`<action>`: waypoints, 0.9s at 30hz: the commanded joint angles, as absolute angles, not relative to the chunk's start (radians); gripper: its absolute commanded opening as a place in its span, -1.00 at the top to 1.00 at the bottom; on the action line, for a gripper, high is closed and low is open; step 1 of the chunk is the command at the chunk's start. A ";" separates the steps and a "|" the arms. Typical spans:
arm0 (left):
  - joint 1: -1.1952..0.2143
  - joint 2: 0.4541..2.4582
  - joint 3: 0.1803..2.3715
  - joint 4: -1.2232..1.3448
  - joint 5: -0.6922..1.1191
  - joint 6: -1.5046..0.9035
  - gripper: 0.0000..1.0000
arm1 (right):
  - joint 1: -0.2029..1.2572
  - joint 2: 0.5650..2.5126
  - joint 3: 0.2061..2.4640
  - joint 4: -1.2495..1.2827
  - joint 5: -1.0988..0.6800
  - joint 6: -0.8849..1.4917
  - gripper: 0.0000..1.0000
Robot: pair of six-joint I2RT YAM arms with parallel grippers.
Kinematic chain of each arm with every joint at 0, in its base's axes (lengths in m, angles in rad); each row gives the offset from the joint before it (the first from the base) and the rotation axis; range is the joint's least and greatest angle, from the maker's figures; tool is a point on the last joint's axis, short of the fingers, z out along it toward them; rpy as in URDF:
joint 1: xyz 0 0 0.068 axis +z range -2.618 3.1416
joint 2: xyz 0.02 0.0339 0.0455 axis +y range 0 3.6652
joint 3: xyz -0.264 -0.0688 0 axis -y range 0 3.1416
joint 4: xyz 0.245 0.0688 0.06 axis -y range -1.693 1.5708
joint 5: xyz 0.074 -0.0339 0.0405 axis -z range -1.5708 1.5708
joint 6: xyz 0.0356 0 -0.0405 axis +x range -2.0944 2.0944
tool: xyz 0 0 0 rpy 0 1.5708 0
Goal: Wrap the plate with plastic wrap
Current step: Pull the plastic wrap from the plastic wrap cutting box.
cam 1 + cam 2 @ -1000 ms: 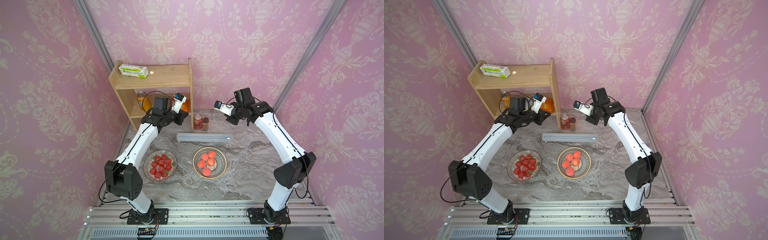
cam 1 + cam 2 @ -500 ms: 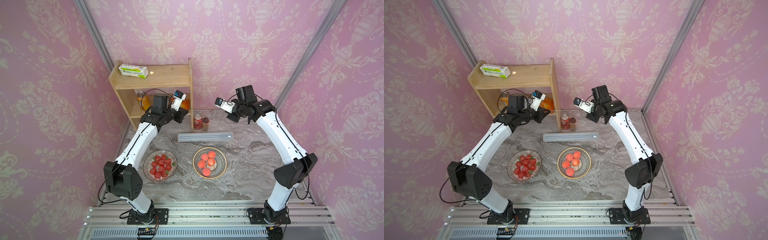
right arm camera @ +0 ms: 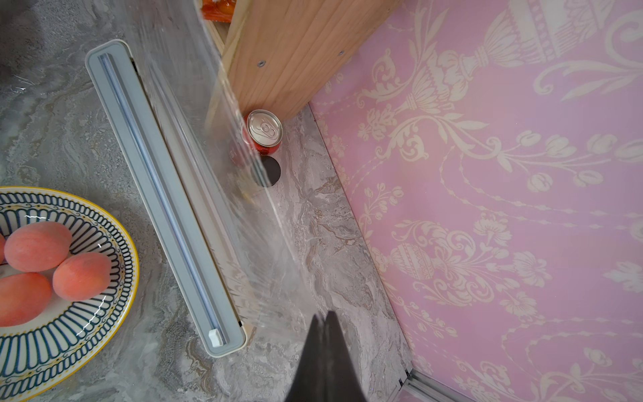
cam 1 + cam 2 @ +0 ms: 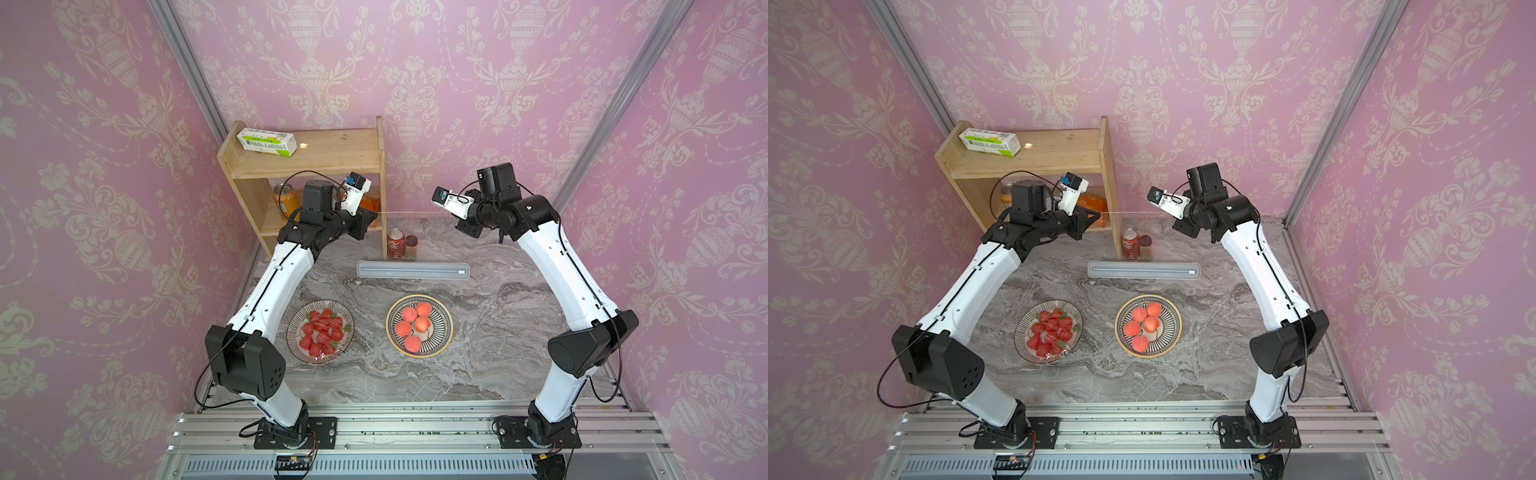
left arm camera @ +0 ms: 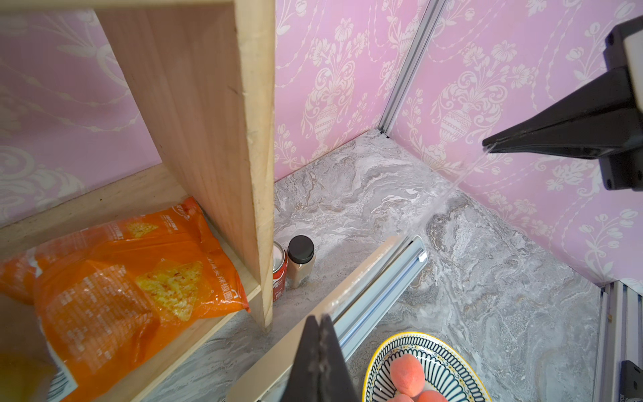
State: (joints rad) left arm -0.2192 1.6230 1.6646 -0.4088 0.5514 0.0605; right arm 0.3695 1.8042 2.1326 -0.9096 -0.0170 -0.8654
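A clear sheet of plastic wrap [image 3: 240,243] rises from the long cream box with the grey top [image 4: 412,270] [image 4: 1144,271] to both grippers, which hold it high near the back wall. Its top edge shows as a thin taut line [image 4: 405,213] between them. My left gripper [image 5: 320,316] [image 4: 374,215] is shut on one corner, my right gripper [image 3: 325,313] [image 5: 485,146] on the other. In front of the box stands a striped plate with peaches [image 4: 442,338] [image 4: 1169,338]. A second plate with strawberries [image 4: 345,318] lies to its left.
A wooden shelf [image 4: 332,156] stands at the back left, close to my left gripper, with a green-and-white carton [image 4: 267,142] on top and an orange snack bag [image 5: 132,278] inside. A red can [image 4: 395,243] and a black-lidded jar [image 4: 411,245] stand at its foot.
Both grippers have risen a little, almost straight up, drawing the film further out of the box. The plates have not moved.
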 commanded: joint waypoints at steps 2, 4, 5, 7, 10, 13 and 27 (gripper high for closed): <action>-0.223 1.617 1.724 -0.379 0.551 0.043 1.00 | 0.374 1.758 2.188 -0.890 0.009 -0.885 1.00; -0.223 1.618 1.730 -0.379 0.552 0.042 1.00 | 0.373 1.758 2.195 -0.889 0.009 -0.887 1.00; -0.225 1.617 1.733 -0.378 0.555 0.043 1.00 | 0.373 1.760 2.202 -0.889 0.009 -0.887 1.00; -0.226 1.617 1.740 -0.375 0.551 0.043 1.00 | 0.373 1.762 2.213 -0.888 0.010 -0.888 1.00; -0.228 1.617 1.756 -0.377 0.545 0.043 1.00 | 0.374 1.765 2.231 -0.891 0.010 -0.891 1.00; -0.229 1.617 1.770 -0.379 0.543 0.042 1.00 | 0.375 1.766 2.244 -0.893 0.010 -0.893 1.00; -0.244 1.620 1.791 -0.366 0.528 0.038 1.00 | 0.375 1.772 2.261 -0.890 0.012 -0.904 1.00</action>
